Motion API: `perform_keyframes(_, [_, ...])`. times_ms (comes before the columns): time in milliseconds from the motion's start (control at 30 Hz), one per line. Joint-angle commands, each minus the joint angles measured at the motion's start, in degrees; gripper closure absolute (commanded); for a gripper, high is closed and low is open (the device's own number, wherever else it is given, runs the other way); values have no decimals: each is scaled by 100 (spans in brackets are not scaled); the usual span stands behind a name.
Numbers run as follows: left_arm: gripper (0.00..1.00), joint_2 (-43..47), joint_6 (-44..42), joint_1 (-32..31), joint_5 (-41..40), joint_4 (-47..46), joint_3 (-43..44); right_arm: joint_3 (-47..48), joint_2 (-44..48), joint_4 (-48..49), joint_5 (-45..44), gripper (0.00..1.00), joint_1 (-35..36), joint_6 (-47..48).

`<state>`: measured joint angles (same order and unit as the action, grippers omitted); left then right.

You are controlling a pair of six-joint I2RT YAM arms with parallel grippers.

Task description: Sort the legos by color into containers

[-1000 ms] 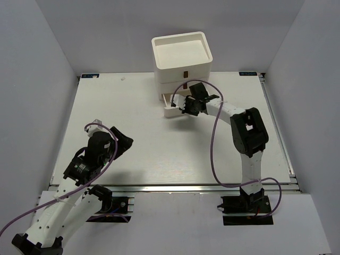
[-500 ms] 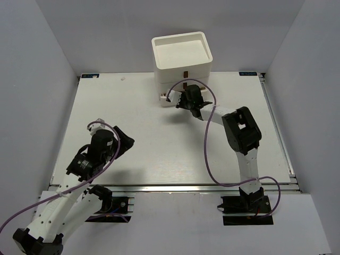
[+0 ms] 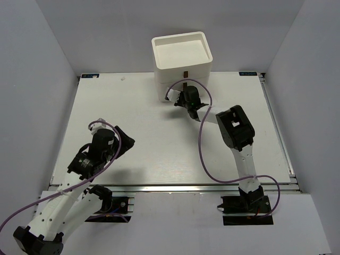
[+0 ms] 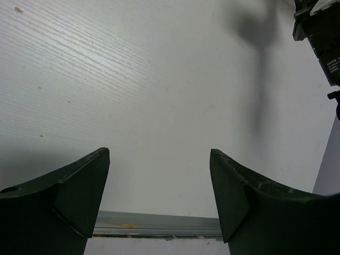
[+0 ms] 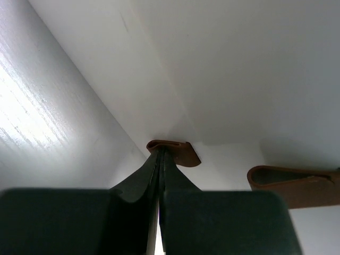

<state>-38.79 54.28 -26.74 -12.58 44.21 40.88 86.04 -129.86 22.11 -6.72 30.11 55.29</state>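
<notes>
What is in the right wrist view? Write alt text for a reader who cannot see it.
The dark right end effector, shut, has its tips at a small dark brown pull on the front of the white plastic drawer chest. A second brown pull shows at the right, and white table surface lies along the left.

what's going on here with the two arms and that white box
The right claw is shut, its tips at a brown pull low on the front of the white drawer chest. The left claw hangs open over the table, holding nothing. No legos are in view, and no drawer looks pulled out.
</notes>
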Motion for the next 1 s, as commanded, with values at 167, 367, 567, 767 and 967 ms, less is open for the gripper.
perform_keyframes(167, [14, 90, -93, 11, 159, -272, 51, -720, 1655, -2033, 2223, 100, -137, -1088])
perform_keyframes(367, [2, 301, -461, 11, 712, -1018, -274, -641, 2763, -3775, 3643, 17, -225, -3499])
perform_keyframes(567, [2, 82, -787, 11, 1055, -1607, -248, -799, 3563, -4170, 2905, 11, -277, -5087])
perform_keyframes(767, [2, -191, -1086, -41, 1249, -2108, -247, -1351, 4565, -4215, 2360, 11, -348, -5204])
perform_keyframes(967, [2, -463, -1279, -42, 1653, -2583, -230, -1862, 5313, -3961, 1885, 11, -365, -5019])
